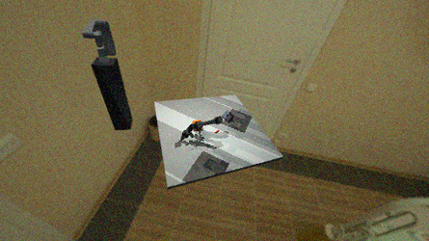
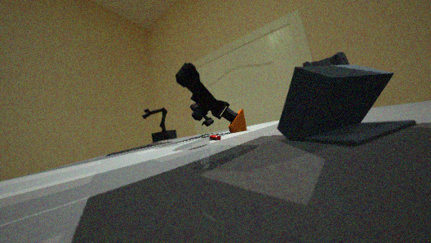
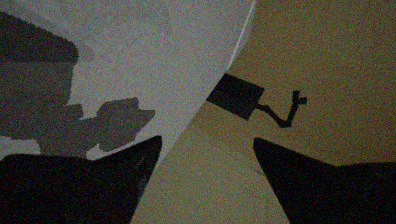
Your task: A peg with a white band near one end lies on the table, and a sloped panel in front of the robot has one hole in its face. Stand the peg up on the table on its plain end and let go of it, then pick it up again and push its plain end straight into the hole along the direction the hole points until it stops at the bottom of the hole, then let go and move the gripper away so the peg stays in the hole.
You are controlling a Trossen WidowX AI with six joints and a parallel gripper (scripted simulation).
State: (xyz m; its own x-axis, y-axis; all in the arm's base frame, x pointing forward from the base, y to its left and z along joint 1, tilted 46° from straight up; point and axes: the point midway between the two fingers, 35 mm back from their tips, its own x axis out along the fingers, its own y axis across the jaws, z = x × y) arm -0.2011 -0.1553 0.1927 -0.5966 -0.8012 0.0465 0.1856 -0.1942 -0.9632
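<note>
The red peg lies flat on the light table. It is too small here to make out its white band. In the top view it is only a tiny red and white speck. The orange sloped panel stands just behind it, and its hole does not show. My gripper is open and empty. It hangs a little above the table, up and to the left of the peg in the exterior view. The wrist view shows table, wall, the small dark stand with its jointed arm and my two dark fingers, not the peg.
A large dark block stands on a dark pad at the right of the table. A small dark stand with a jointed arm stands at the far edge. The table edge runs close under my gripper.
</note>
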